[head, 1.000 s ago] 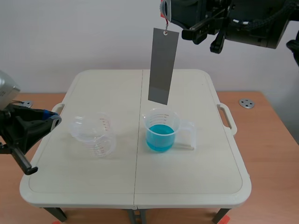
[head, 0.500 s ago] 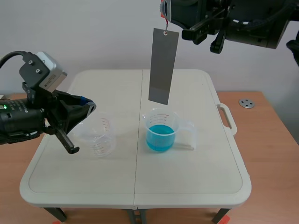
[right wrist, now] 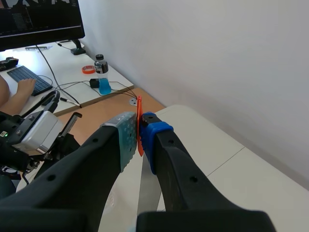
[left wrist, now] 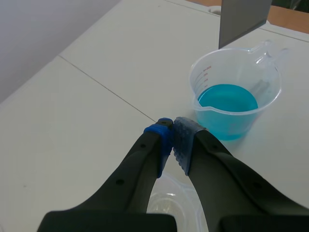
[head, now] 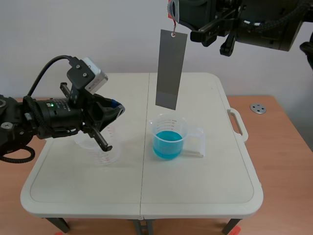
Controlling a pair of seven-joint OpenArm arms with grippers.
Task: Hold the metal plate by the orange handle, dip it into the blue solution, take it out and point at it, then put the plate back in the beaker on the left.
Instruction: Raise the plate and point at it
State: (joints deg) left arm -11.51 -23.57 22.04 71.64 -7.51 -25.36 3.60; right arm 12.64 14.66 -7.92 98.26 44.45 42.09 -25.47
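Above the blue beaker (head: 168,138), the plate (head: 170,68) hangs from its orange handle (right wrist: 139,121), clamped in the raised right end effector (right wrist: 139,128). Near the clear beaker (head: 110,150) on the tabletop (head: 195,186), the left end effector (left wrist: 173,134) hovers, clenched on nothing.

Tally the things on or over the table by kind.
Beakers: 2, the empty beaker and the blue beaker
Plate: 1, the plate hanging over the blue beaker
Total: 3
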